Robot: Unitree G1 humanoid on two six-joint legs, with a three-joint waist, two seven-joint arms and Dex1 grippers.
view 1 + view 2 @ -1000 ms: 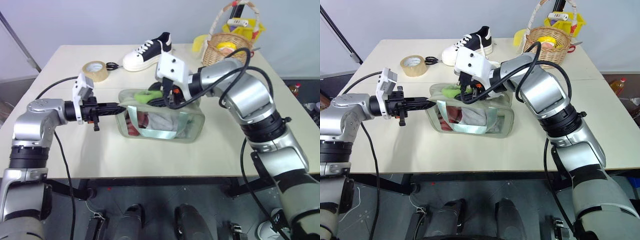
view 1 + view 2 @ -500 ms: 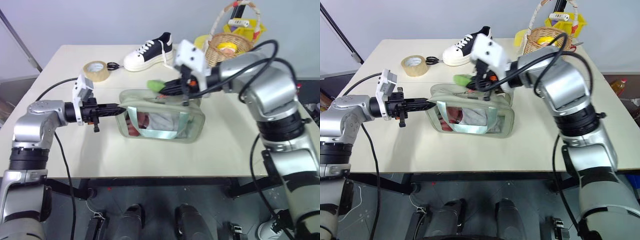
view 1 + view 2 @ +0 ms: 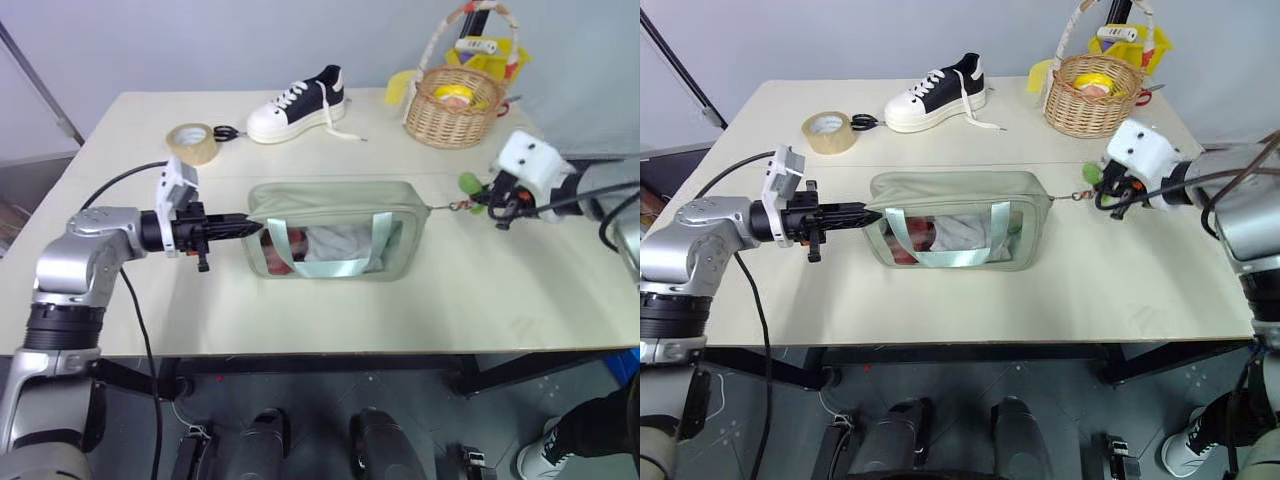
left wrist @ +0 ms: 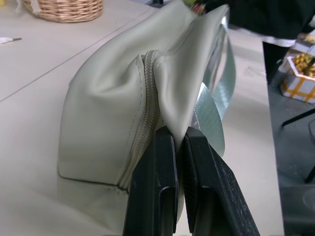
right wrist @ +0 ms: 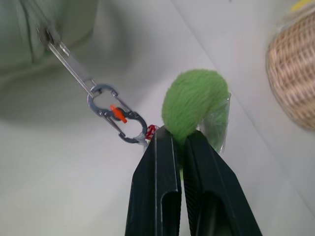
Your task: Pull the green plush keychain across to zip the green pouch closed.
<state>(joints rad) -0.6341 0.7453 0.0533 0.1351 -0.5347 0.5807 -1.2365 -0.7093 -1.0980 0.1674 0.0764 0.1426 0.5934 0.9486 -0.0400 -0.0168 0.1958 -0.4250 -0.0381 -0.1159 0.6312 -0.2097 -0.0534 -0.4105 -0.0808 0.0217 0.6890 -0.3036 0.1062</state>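
Note:
The green pouch [image 3: 335,230] lies stretched across the middle of the table, and its top zipper looks drawn shut along its length. My left gripper [image 3: 248,224] is shut on the fabric at the pouch's left end [image 4: 162,93], beside the zipper seam. The green plush keychain [image 5: 194,105] hangs off the pouch's right end, linked to the zipper pull by a taut metal clip [image 5: 115,113]. My right gripper [image 3: 1106,190] is shut on the plush [image 3: 1092,174], well to the right of the pouch.
A wicker basket [image 3: 460,105] with a yellow cloth [image 3: 400,88] beside it stands at the back right. A black-and-white shoe [image 3: 295,105] and a roll of tape [image 3: 192,143] with scissors [image 3: 225,131] lie at the back.
My right gripper swept from the pouch's left part to beyond its right end with the plush, drawing the zipper across. The open top has closed and the pouch has stretched flat. The left gripper shifted slightly to the right and toward the front.

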